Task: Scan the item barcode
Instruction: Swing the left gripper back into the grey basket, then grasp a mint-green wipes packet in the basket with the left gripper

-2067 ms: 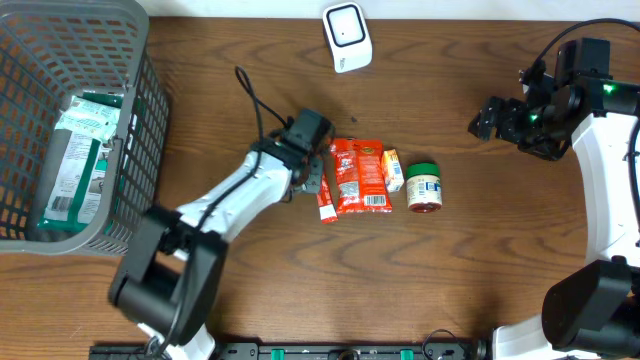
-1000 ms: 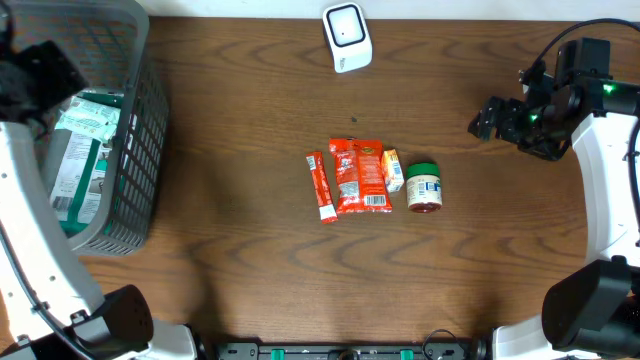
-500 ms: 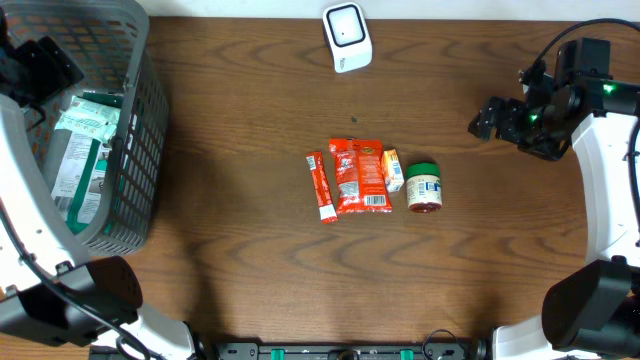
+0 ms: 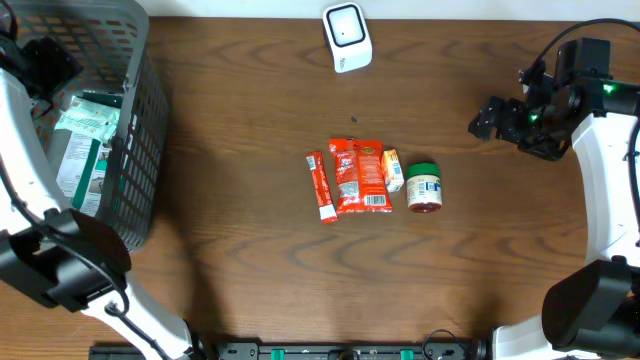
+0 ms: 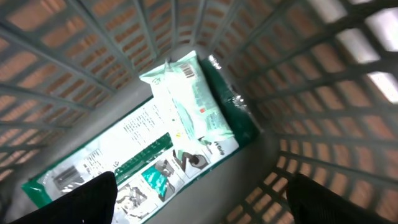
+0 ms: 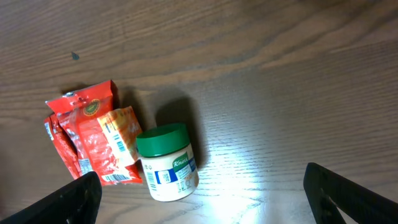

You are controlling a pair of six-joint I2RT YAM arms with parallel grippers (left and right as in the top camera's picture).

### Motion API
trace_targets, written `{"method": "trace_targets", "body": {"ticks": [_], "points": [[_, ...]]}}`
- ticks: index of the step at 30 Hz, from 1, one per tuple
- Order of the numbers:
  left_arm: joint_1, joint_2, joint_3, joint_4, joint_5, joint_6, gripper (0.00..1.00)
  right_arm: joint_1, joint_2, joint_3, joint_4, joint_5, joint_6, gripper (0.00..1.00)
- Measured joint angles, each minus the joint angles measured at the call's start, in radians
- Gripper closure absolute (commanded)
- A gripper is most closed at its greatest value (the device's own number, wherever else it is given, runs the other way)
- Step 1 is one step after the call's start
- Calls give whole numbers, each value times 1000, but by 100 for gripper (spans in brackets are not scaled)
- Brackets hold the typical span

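Leftward, grey basket [image 4: 140,100] holding white-green packets [image 5: 168,124], left gripper [image 5: 202,180] spread above them.

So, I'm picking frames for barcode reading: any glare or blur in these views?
Right wrist: a bright glare patch on the table beside the green-lidded jar, which casts a dark shadow. Left wrist: the basket mesh near the lens is blurred; the packet inside is sharper. Overhead: evenly lit and sharp.
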Motion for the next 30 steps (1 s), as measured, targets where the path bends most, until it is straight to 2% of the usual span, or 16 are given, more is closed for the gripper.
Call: {"method": "trace_targets", "body": {"ticks": [4,10,14,19,30], "points": [[8,59,0,0,-18,-92,13,0,0,0,0,0,0,1],[8,136,-15,1,-112,-347,23,0,0,0,0,0,0,1],[8,190,-19,32,-133,-443,28,0,0,0,0,0,0,1],[8,245,-23,68,-140,-492,33,0,0,0,0,0,0,1],[8,321,-25,140,-126,-511,34,0,0,0,0,0,0,1]]}}
